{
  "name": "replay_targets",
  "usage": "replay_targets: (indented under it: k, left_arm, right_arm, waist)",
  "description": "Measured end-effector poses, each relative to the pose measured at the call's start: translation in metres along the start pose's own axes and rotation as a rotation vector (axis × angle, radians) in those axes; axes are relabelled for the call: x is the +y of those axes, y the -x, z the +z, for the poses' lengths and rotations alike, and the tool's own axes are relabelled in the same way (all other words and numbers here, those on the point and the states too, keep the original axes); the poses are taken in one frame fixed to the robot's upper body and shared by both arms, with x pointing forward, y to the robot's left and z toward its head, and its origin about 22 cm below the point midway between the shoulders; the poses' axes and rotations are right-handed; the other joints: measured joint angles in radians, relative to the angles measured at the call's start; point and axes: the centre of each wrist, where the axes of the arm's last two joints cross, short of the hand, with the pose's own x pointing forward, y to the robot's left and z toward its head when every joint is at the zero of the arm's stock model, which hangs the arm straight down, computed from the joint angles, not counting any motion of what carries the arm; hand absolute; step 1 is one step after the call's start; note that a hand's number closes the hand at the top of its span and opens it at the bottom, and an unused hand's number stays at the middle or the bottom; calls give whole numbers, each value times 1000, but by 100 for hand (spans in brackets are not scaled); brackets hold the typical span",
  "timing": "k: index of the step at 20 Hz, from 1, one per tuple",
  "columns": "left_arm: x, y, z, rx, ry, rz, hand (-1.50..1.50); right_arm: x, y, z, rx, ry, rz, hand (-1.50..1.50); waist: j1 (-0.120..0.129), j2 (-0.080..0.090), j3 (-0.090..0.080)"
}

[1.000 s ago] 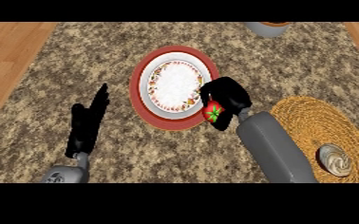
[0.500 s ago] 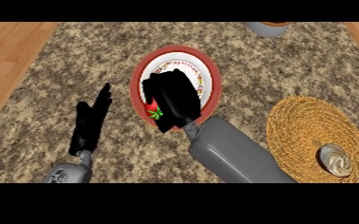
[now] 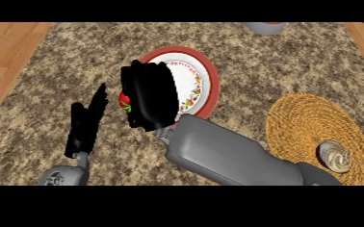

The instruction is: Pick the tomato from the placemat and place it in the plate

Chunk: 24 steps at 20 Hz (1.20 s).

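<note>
My right hand [image 3: 150, 95] hangs over the left half of the plate [image 3: 204, 74], a white plate with a red rim and a speckled ring. Its fingers are curled round the red tomato [image 3: 124, 99], of which only a small red patch with a green stem shows at the hand's left edge. The woven straw placemat [image 3: 313, 125] lies at the right, apart from the hand. My left hand [image 3: 86, 122] rests open at the lower left, fingers up, beside the plate's left rim.
A small round metallic object [image 3: 334, 156] sits on the placemat's lower right part. A grey bowl [image 3: 265, 27] shows at the counter's far edge. Wooden floor [image 3: 18, 48] shows past the counter's left edge.
My right hand has carried the tomato leftward, from the plate's right rim across to its left half. The left hand has stayed where it was.
</note>
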Motion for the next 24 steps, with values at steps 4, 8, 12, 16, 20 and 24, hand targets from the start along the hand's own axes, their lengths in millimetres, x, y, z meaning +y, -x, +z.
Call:
replay_targets:
  k: [4,8,12,16,20,24]
  left_arm:
    - [4,3,5,-2,-10,6,0]
    - [8,2,1,-2,-12,8,0]
    - [9,1,5,-4,-9,16,0]
    - [5,1,6,-8,-9,10,0]
    - [-2,-2,1,-9,0,8,0]
    - [-8,-3,3,-17,1,9,0]
  right_arm:
    - [6,9,-20,53,10,14,150]
    - [8,21,-41,95,-12,36,150]
    - [16,44,-55,132,-33,58,150]
    - [27,68,-57,177,-132,71,150]
    - [33,90,-60,211,-258,50,150]
    - [42,112,-57,258,-404,62,-150]
  waist:
    - [-9,2,0]
    - [-12,5,0]
    - [-10,6,1]
    - [-9,9,1]
    - [-2,13,1]
    - [4,14,1]
